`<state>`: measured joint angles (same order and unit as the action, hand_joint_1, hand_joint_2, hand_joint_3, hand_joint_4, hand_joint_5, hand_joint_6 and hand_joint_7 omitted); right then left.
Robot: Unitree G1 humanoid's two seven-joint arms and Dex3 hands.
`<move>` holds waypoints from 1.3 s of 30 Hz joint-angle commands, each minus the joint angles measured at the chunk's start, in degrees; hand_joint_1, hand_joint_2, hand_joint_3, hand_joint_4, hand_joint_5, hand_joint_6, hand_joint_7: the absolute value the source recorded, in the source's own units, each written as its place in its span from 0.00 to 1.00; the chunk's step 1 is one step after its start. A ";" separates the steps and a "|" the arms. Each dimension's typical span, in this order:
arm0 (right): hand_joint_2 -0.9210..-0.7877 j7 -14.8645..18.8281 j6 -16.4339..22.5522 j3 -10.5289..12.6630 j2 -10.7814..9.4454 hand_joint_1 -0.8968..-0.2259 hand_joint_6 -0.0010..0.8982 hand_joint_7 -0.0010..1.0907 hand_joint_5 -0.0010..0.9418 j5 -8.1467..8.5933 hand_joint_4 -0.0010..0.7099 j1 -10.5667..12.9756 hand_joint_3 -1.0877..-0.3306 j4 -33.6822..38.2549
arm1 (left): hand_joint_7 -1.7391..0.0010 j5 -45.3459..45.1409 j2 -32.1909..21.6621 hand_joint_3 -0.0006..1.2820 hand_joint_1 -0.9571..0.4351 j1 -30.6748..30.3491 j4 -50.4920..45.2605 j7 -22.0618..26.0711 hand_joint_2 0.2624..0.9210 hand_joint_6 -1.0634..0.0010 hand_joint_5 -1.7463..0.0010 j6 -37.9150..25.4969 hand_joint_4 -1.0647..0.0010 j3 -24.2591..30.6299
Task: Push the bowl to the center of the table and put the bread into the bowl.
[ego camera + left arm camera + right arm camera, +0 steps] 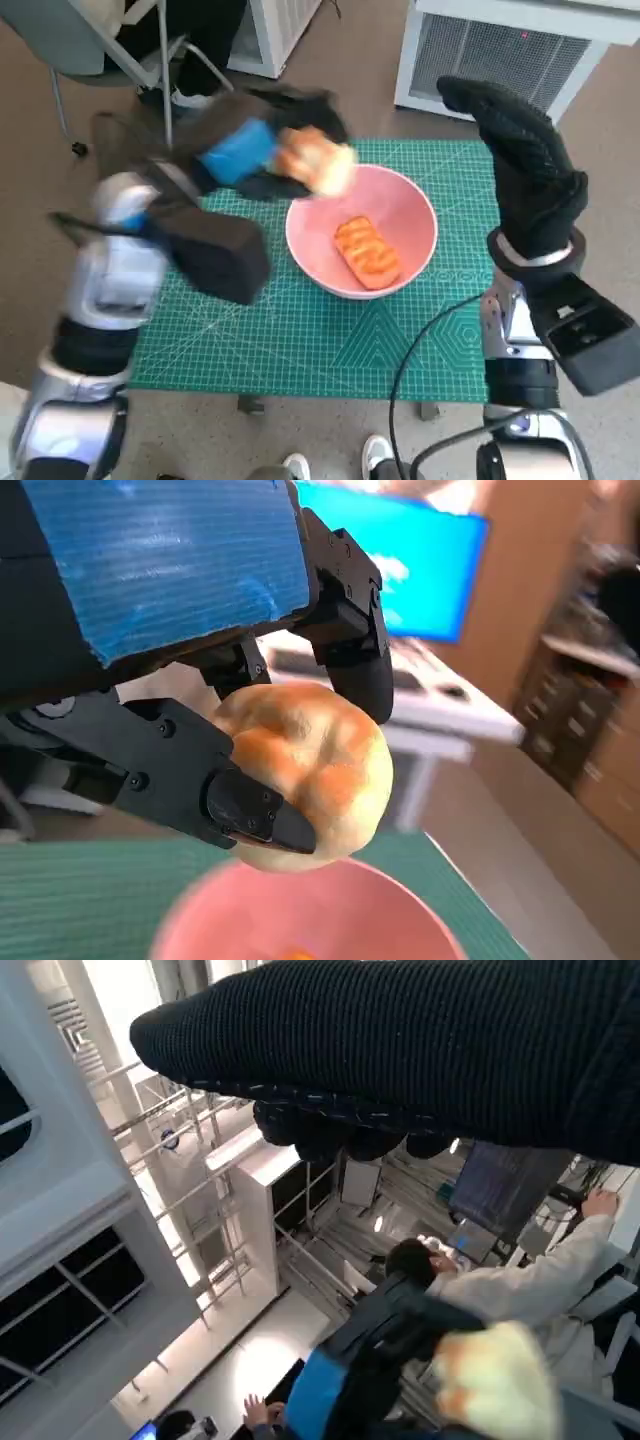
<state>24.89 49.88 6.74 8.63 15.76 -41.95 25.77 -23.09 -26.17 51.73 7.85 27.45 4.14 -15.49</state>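
One pink bowl [405, 215], two breads: a round roll [316, 160] and a grilled slice [366, 252].

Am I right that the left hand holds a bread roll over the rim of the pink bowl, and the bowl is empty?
Not quite. The left hand does hold the bread roll over the pink bowl, but the bowl is not empty: the head view shows an orange-glazed bread piece already lying inside it.

A green gridded cutting mat [300, 340] covers the tabletop, and a black cable [420, 350] loops across its near right corner. A grey metal-legged chair [110, 50] stands on the floor beyond the far left corner, and a white louvred appliance [500, 50] beyond the far right. A person in a pale long-sleeved top [540, 1285] shows in the right wrist view.
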 commanded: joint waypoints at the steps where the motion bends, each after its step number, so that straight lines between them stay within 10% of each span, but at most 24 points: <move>1: 0.00 -0.07 -0.16 -0.03 0.05 0.51 0.00 0.59 0.53 -0.26 0.00 0.83 0.40 0.16 | 0.19 -2.80 1.77 0.18 0.49 3.18 3.84 1.50 1.00 0.53 0.75 0.67 0.52 -3.72; 5: 0.00 -0.31 -0.28 0.00 0.24 0.52 0.00 0.58 0.54 -0.55 0.00 1.20 0.39 -0.62 | 0.76 -3.52 3.29 0.06 0.58 5.35 8.67 4.11 0.92 0.57 0.95 0.17 0.64 -6.02; 8: 0.00 -0.38 -0.48 0.10 0.49 0.53 0.00 0.57 0.54 -0.64 0.00 1.38 0.38 -1.04 | 0.90 -3.30 4.16 0.03 0.58 6.18 10.94 6.28 0.91 0.59 0.98 -0.84 0.75 -6.82; 23: 0.00 -0.68 -0.84 0.65 1.07 0.50 0.00 0.57 0.54 -0.21 0.00 1.57 0.40 -1.78 | 1.00 0.23 5.89 0.01 0.46 3.31 12.24 6.82 0.93 0.77 1.00 -2.67 0.98 -4.10; 39: 0.00 -0.94 -2.02 1.73 1.08 0.52 0.00 0.59 0.46 0.49 0.06 -0.37 0.44 -1.16 | 0.98 13.67 8.34 0.03 0.39 -4.71 2.28 -3.16 0.99 0.73 0.99 5.34 0.92 9.91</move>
<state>24.33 48.69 8.09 9.09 15.85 -41.95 23.99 -12.63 -19.46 49.00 12.34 27.61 6.74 -8.87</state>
